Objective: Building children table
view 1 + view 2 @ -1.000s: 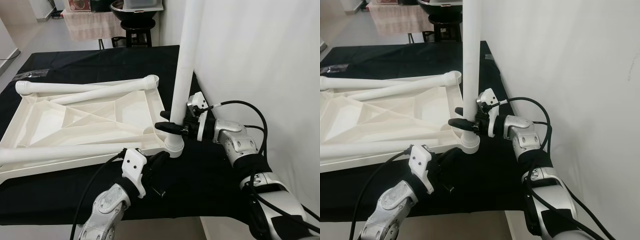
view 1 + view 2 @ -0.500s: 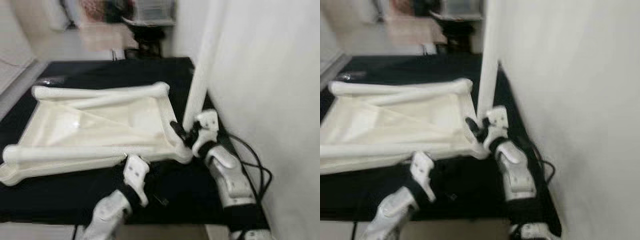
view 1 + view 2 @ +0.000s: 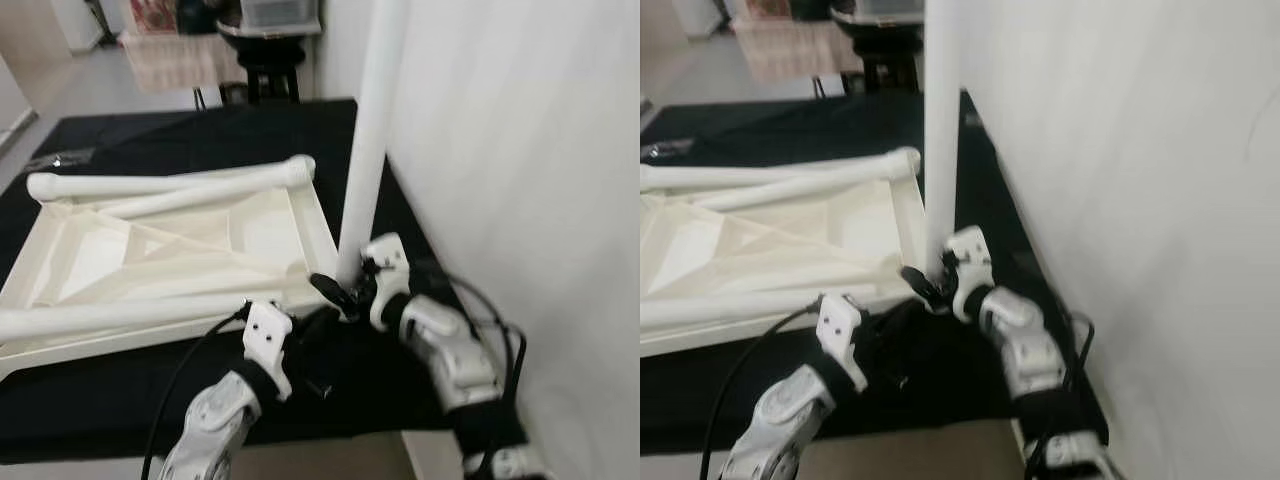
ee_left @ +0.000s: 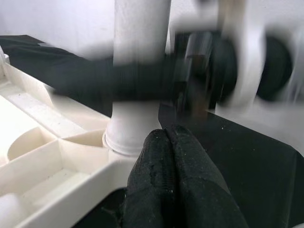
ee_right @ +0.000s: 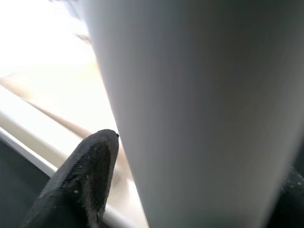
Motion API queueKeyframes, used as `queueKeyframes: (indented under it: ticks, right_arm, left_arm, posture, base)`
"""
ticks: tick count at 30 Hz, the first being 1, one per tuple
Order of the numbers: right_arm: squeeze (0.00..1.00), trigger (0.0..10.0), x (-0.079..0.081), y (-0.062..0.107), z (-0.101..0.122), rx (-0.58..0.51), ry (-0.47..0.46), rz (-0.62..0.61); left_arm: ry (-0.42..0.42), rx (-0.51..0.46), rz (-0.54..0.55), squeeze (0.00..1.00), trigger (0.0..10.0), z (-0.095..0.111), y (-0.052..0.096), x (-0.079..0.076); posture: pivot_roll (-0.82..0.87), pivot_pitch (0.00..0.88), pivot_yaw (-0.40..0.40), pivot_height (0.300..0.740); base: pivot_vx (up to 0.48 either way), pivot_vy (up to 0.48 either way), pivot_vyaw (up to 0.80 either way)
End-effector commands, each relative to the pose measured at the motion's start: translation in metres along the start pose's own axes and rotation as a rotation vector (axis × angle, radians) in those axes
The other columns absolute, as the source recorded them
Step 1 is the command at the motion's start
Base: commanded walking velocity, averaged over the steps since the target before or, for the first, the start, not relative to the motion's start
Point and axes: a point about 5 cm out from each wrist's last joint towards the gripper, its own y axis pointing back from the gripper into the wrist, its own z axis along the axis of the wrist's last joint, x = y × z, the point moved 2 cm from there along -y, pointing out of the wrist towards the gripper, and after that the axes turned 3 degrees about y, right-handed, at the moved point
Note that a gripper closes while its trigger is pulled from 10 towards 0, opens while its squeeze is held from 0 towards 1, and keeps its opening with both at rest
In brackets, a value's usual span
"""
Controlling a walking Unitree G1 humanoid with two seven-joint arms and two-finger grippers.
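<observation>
While the head cameras look down, I see the white tabletop [image 3: 170, 250] upside down on the black counter [image 3: 130, 140], one leg [image 3: 368, 130] upright in its near right corner. Right gripper [image 3: 345, 293] is clamped around that leg just above the socket; left gripper [image 3: 322, 330] sits at the tabletop's near edge beside it. Left wrist view: its fingers [image 4: 175, 175] are pressed together, nothing between, just before the leg base. Right wrist view: one finger [image 5: 83, 175] against the leg.
</observation>
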Motion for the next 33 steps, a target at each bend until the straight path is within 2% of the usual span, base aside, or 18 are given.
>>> queueKeyframes:
  ticks: [1, 3, 5, 7, 12, 13, 14, 21, 26, 28, 29, 30, 31, 32, 33]
  right_arm:
    - [0.00, 10.0, 0.018, -0.007, 0.010, -0.038, 0.004, 0.137]
    - [0.00, 10.0, 0.018, -0.004, 0.015, -0.027, 0.062, 0.294]
    - [0.00, 10.0, 0.018, -0.004, 0.015, -0.027, 0.062, 0.294]
    - [0.00, 10.0, 0.011, -0.003, 0.018, 0.002, 0.099, 0.431]
    - [0.00, 10.0, 0.004, -0.005, 0.023, 0.012, 0.095, 0.502]
    - [0.00, 4.7, 0.001, -0.007, 0.026, 0.008, 0.092, 0.517]
    - [0.00, 0.0, -0.002, -0.009, 0.027, 0.007, 0.090, 0.516]
    - [0.00, 0.0, -0.003, -0.007, 0.028, -0.008, 0.045, 0.553]
    - [0.00, 0.0, -0.004, -0.005, 0.025, -0.004, 0.043, 0.535]
    - [0.00, 0.0, -0.015, -0.001, 0.008, 0.025, 0.037, 0.346]
    - [0.00, 0.0, -0.015, -0.001, 0.008, 0.025, 0.037, 0.346]
    - [0.00, 0.0, -0.021, 0.002, -0.003, 0.047, 0.030, 0.233]
    - [0.00, 0.0, -0.019, 0.000, -0.018, 0.077, 0.020, 0.085]
    - [0.00, 0.0, -0.019, 0.000, -0.018, 0.077, 0.020, 0.085]
    - [0.00, 0.0, -0.018, 0.000, -0.028, 0.095, 0.016, -0.015]
  left_arm:
    - [0.009, 0.016, -0.001, 0.00, 10.0, -0.003, 0.001, 0.001]
    - [0.010, 0.015, -0.001, 0.00, 10.0, -0.003, 0.000, 0.001]
    - [0.010, 0.015, -0.001, 0.00, 10.0, -0.003, 0.000, 0.001]
    - [0.011, 0.013, 0.000, 0.00, 10.0, -0.003, -0.001, 0.001]
    - [0.012, 0.012, 0.001, 0.00, 10.0, -0.003, -0.001, 0.000]
    - [0.012, 0.012, 0.000, 0.00, 10.0, -0.003, -0.001, 0.000]
    - [0.013, 0.012, 0.000, 0.00, 10.0, -0.003, -0.001, 0.000]
    - [0.015, 0.011, -0.001, 0.00, 10.0, -0.004, -0.002, -0.001]
    - [0.016, 0.010, -0.001, 0.00, 10.0, -0.003, -0.002, -0.002]
    - [0.017, 0.008, -0.001, 0.00, 10.0, -0.003, -0.002, -0.002]
    - [0.017, 0.008, -0.001, 0.00, 10.0, -0.003, -0.002, -0.002]
    - [0.018, 0.007, -0.001, 0.00, 10.0, -0.002, -0.001, -0.003]
    - [0.018, 0.006, -0.001, 0.00, 10.0, -0.002, 0.000, -0.003]
    - [0.018, 0.006, -0.001, 0.00, 10.0, -0.002, 0.000, -0.003]
    - [0.017, 0.005, 0.000, 0.00, 10.0, -0.002, 0.000, -0.003]
  posture:
    - [0.01, 0.073, -0.019, 0.740]
    - [0.02, 0.067, -0.024, 0.740]
    - [0.02, 0.067, -0.024, 0.740]
    - [0.02, 0.065, -0.028, 0.740]
    - [0.02, 0.065, -0.028, 0.740]
    - [0.02, 0.065, -0.028, 0.740]
    - [0.02, 0.064, -0.030, 0.740]
    - [0.03, 0.064, -0.032, 0.740]
    - [0.02, 0.067, -0.031, 0.740]
    - [0.01, 0.074, -0.033, 0.740]
    - [0.01, 0.074, -0.033, 0.740]
    - [0.01, 0.078, -0.038, 0.740]
    - [0.00, 0.084, -0.040, 0.740]
    - [0.00, 0.084, -0.040, 0.740]
    - [0.00, 0.085, -0.040, 0.740]
  base:
    - [0.000, 0.000, 0.00]
    - [0.000, 0.000, 0.00]
    - [0.000, 0.000, 0.00]
    - [0.000, 0.000, 0.00]
    - [0.000, 0.000, 0.00]
    - [0.000, 0.000, 0.00]
    - [0.000, 0.000, 0.00]
    - [0.000, 0.000, 0.00]
    - [0.000, 0.000, 0.00]
    - [0.000, 0.000, 0.00]
    - [0.000, 0.000, 0.00]
    - [0.000, 0.000, 0.00]
    - [0.000, 0.000, 0.00]
    - [0.000, 0.000, 0.00]
    - [0.000, 0.000, 0.00]
